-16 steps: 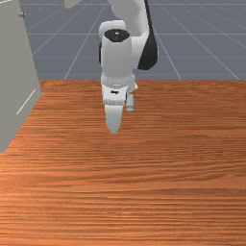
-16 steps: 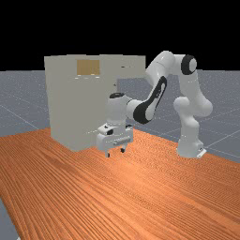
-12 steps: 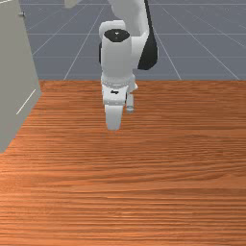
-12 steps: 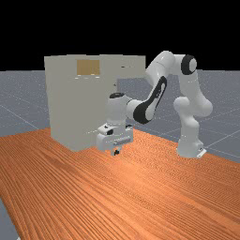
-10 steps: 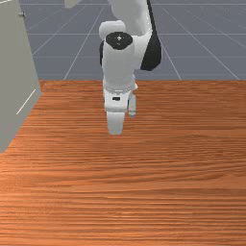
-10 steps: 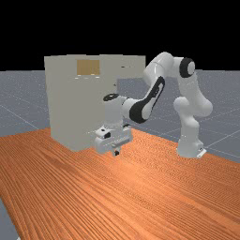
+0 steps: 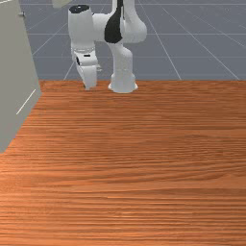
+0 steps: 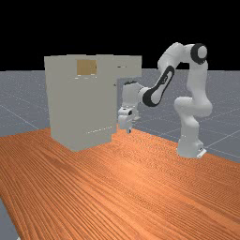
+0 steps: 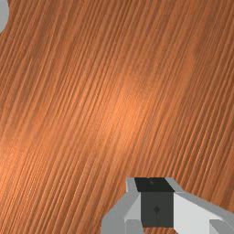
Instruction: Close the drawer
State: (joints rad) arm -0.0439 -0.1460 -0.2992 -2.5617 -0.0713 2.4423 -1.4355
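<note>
Holding the gripper (image 8: 129,131) above the wooden tabletop (image 8: 122,187), with both jaws pressed together. Can see the drawer (image 8: 130,70) higher than the gripper, open, jutting toward the far view's right. Farther along, can make out the pale cabinet (image 8: 77,110) behind it, bearing a brown rectangle (image 8: 86,67) near the top.
</note>
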